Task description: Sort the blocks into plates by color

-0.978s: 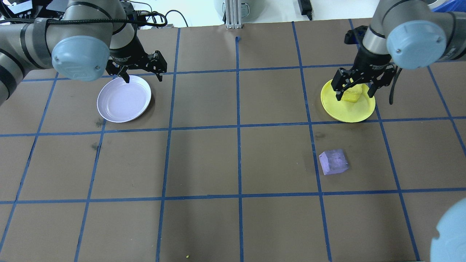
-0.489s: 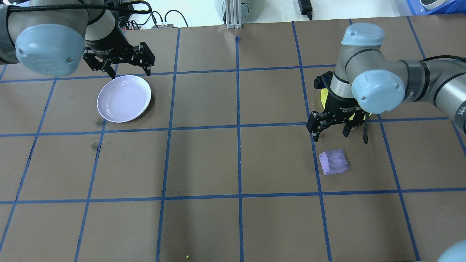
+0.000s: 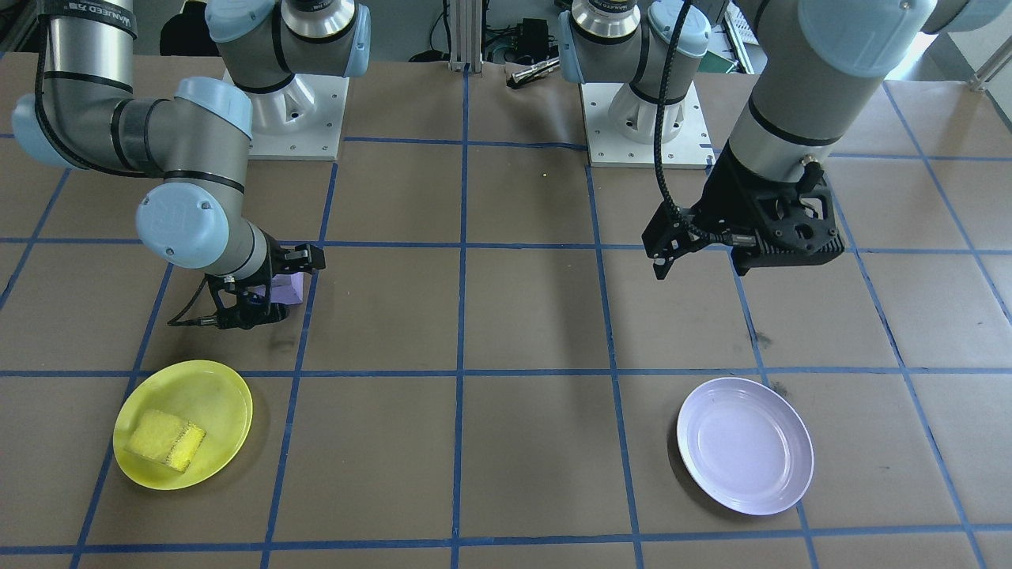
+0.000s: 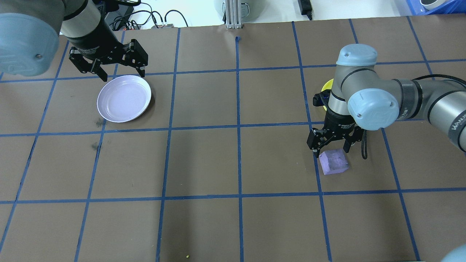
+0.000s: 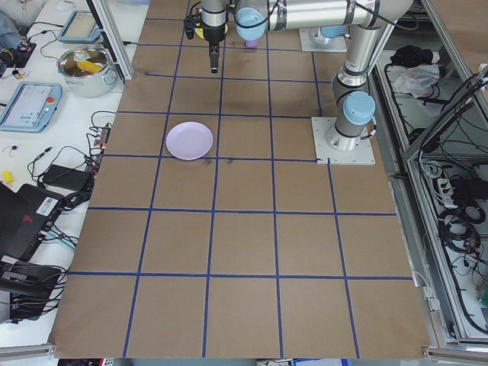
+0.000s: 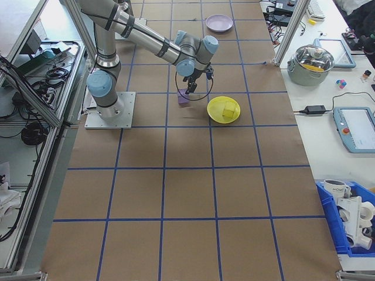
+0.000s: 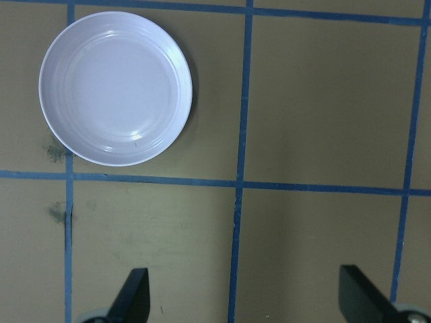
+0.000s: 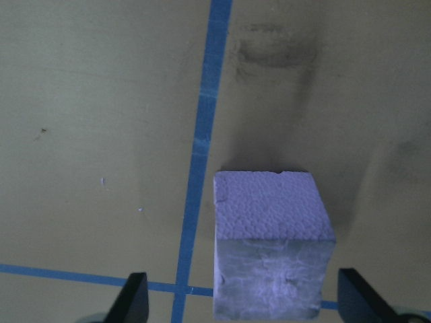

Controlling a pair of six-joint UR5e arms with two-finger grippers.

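Observation:
The purple block (image 4: 334,162) lies on the brown table. My right gripper (image 4: 330,148) hangs open just over its far edge. In the right wrist view the purple block (image 8: 273,242) sits between the spread fingertips (image 8: 135,296), and neither touches it. The yellow block (image 3: 166,441) rests in the yellow plate (image 3: 213,395), which my right arm mostly hides in the overhead view. My left gripper (image 4: 123,75) is open and holds nothing, raised beyond the far rim of the lavender plate (image 4: 124,98). That lavender plate (image 7: 116,87) has nothing in it.
Blue tape lines divide the table into squares. Both arm bases (image 3: 644,118) stand at the robot's edge. An aluminium post (image 4: 233,14) rises at the far edge. A tiny yellow crumb (image 4: 187,256) lies near the front. Off the table's end are a pot (image 6: 315,61) and cables.
My right gripper left the yellow block in the yellow plate, swung toward the robot's side and came down at the purple block. My left gripper drew back and left from the lavender plate.

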